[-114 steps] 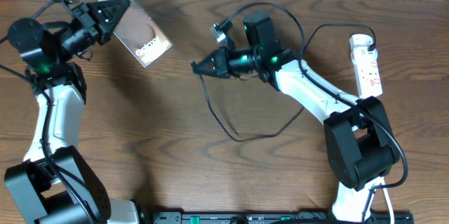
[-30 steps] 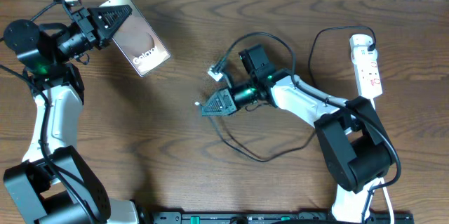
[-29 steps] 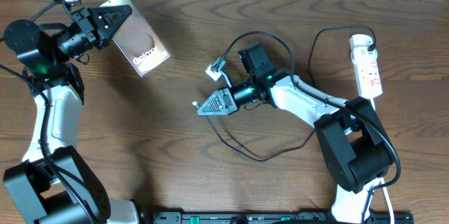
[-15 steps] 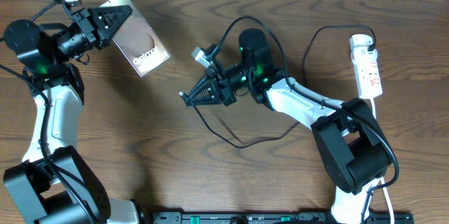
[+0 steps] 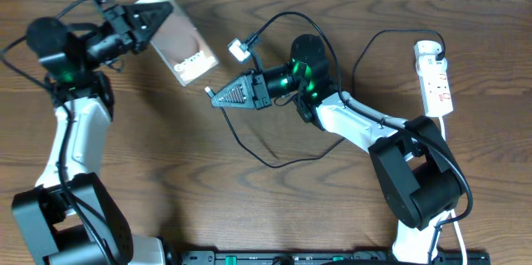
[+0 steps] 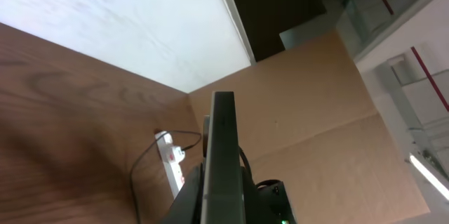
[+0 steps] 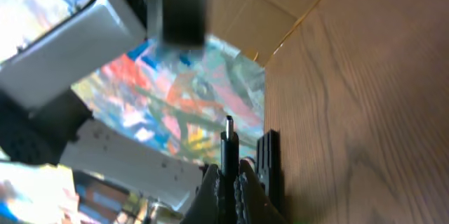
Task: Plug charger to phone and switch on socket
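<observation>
**Q:** From above, what are your hands holding?

**Me:** My left gripper [image 5: 143, 17] is clamped on the upper end of the phone [image 5: 184, 45], which seems to be lifted off the table [image 5: 150, 174]. My right gripper [image 5: 214, 97] is closed tight on the charger [image 5: 249, 142], and its plug tip [image 5: 208, 90] pokes out past my fingers. The socket [image 5: 435, 74] lies well away at the right edge, on my right arm's side.

**Q:** And the gap that matters?

**Me:** The phone's long axis slants from my left gripper down to the right, so its free short end faces my right gripper. The plug tip sits just below that end, near it but apart. It points leftward, not along the phone's length.

**Q:** What does the left wrist show?

**Me:** The phone is edge-on and runs straight out from my closed fingers. The socket is small in the distance. No plug tip is in sight there.

**Q:** And the right wrist?

**Me:** The tip stands up between my pinched fingers. What lies beyond it is blurred, and I cannot pick out the phone's port.

**Q:** What comes next?

**Me:** I judge my right arm, the nearer one, must swing the tip into line with the phone's length before pushing in. The socket switch is not yet touched.
</observation>
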### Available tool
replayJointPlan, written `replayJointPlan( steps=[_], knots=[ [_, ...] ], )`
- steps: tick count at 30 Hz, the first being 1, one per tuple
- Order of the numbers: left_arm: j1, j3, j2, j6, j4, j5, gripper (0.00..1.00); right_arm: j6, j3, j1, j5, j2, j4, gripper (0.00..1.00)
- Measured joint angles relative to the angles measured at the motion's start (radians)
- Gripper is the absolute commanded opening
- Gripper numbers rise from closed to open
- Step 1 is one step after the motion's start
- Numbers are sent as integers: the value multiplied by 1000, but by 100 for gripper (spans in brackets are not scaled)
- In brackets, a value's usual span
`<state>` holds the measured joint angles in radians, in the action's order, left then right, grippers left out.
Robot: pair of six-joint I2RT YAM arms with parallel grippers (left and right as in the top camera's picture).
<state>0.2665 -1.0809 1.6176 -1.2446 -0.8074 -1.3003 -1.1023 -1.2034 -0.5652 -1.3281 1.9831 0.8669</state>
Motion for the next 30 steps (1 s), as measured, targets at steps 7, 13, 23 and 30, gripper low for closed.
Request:
replayJointPlan(
  steps=[7,13,23,30],
  knots=[
    [-15,0,0,8,0,47,7,-71,0,9,21,0,114,1],
    [-12,0,0,11,2,74,7,-86,0,13,19,0,123,1],
    [-12,0,0,11,2,76,7,-93,0,26,18,0,169,1],
    [-12,0,0,11,2,76,7,-93,0,44,18,0,177,1]
  ],
)
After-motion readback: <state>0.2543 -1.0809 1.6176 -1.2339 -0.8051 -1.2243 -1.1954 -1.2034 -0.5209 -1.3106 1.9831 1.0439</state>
